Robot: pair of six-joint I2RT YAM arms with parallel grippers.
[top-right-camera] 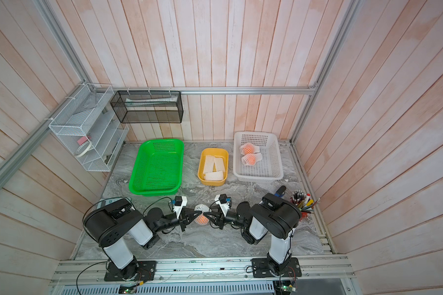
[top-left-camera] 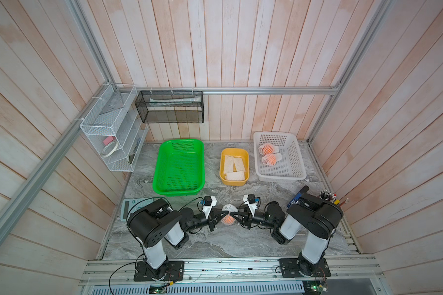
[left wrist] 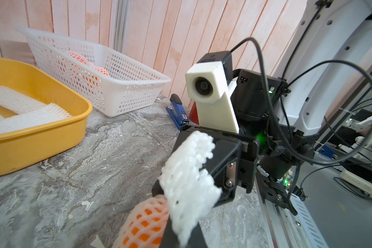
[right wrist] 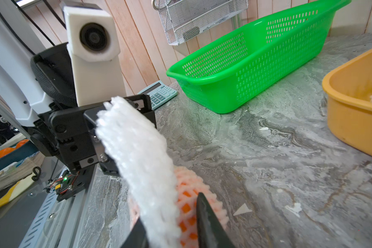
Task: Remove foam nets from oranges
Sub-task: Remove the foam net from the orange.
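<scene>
Pinching soft diamond-holed foam net [top-left-camera: 227,210] around a dimpled orange [top-left-camera: 228,219]: left gripper [top-left-camera: 221,214] clamped, right gripper [top-left-camera: 233,215] nearly closed on it.

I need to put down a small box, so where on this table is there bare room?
Bare marble lies between the two arm bases, nearer than the netted orange. A strip also runs between the yellow tub and the arms. It is crowded around the orange, where both tools meet, and along the basket row: green basket, white basket.
</scene>
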